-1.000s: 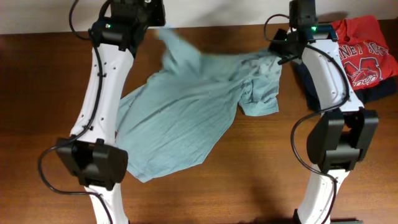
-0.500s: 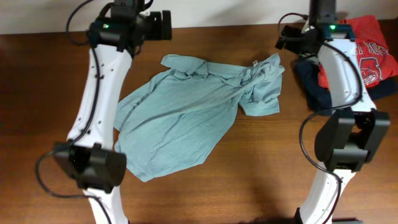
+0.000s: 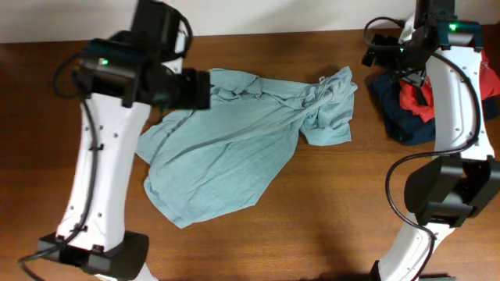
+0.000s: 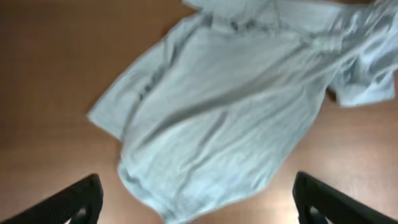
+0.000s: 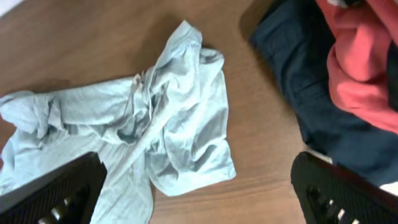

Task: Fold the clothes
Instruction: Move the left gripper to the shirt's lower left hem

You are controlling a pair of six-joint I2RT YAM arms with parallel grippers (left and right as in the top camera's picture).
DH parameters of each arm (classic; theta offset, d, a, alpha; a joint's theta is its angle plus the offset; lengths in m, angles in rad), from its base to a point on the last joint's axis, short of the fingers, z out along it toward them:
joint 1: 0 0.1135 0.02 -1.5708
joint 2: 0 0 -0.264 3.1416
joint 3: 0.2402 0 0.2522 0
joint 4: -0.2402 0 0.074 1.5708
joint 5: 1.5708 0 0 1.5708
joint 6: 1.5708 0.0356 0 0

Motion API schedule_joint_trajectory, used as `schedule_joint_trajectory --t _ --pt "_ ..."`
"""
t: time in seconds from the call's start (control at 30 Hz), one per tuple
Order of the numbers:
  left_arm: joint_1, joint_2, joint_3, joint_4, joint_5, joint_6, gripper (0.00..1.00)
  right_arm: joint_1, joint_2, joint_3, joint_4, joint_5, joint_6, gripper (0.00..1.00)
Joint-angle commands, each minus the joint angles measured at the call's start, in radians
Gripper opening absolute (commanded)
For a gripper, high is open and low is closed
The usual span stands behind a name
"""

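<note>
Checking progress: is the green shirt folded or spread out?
Spread, unfolded: shirt lies open on the table, bunched only along its far edge.

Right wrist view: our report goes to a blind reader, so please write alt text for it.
A wrinkled sage-green T-shirt lies bunched on a brown wooden table. At upper right, a red shirt overlaps a dark navy garment. The right end effector shows as two dark fingers in the bottom corners, wide apart and empty.
</note>
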Motion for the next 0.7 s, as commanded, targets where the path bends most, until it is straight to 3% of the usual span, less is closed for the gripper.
schedule_joint_trajectory --t 0.0,0.37,0.67 --pt "-0.032 0.017 -0.073 -0.017 -0.008 -0.045 0.94 0.003 -0.021 0.02 -0.006 -0.047 -0.058 0.99" --pt "-0.172 -0.003 -0.511 0.011 -0.049 -0.172 0.93 0.003 -0.02 0.02 -0.024 -0.047 -0.138 0.99" --pt "-0.322 -0.223 -0.998 0.275 0.012 -0.334 0.93 0.003 -0.019 0.02 -0.027 -0.047 -0.141 0.99"
